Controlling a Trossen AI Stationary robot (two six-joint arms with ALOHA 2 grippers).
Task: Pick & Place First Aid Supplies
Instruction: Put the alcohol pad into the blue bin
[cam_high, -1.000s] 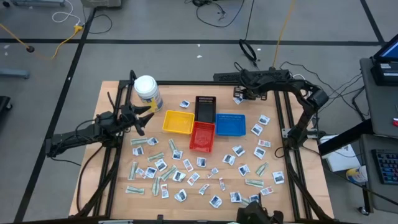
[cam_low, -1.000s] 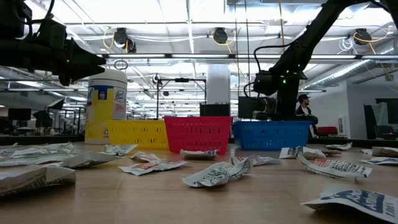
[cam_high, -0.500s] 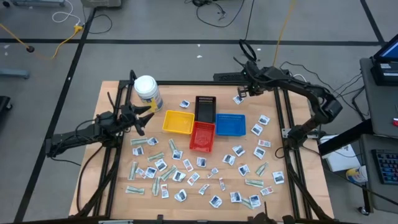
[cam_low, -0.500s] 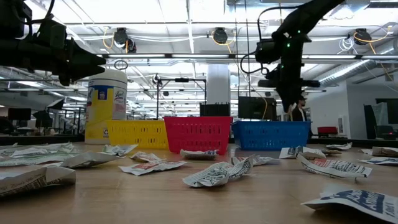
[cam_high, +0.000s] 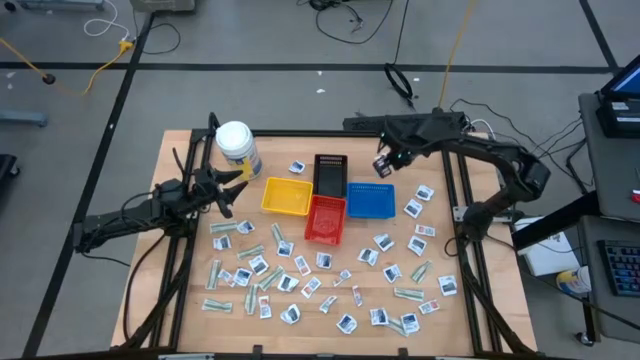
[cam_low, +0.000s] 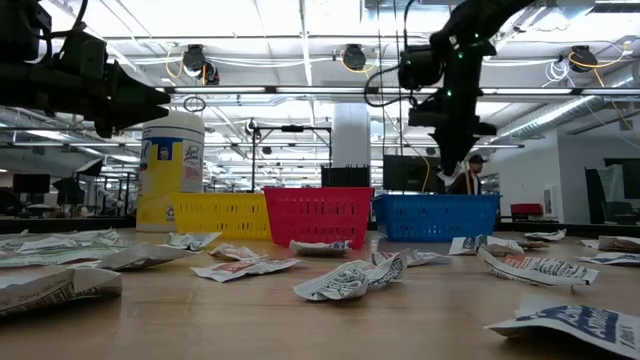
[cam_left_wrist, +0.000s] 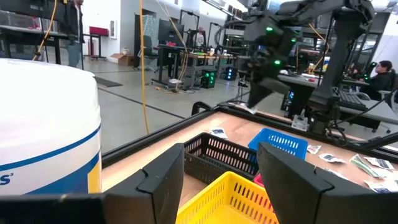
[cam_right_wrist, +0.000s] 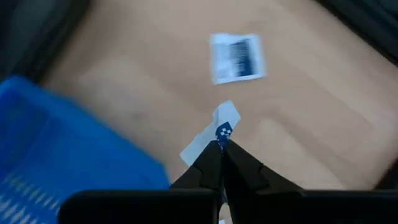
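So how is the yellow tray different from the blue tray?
The yellow tray sits beside the white jar, while the blue tray sits on the red tray's other side. The right gripper hangs by the blue tray's far edge; nothing hovers over the yellow one. Both are small slotted baskets.

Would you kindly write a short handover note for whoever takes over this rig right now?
Right gripper: jaws shut on a white packet with blue print, held in the air near the far edge of the blue tray.
Left gripper: jaws open, empty, waiting beside the white jar.
Supplies: dozens of packets lie loose on the table, mostly on its near half.
Done: one packet lifted; I cannot tell whether the trays hold any.
Left: drop this packet, then clear the rest.
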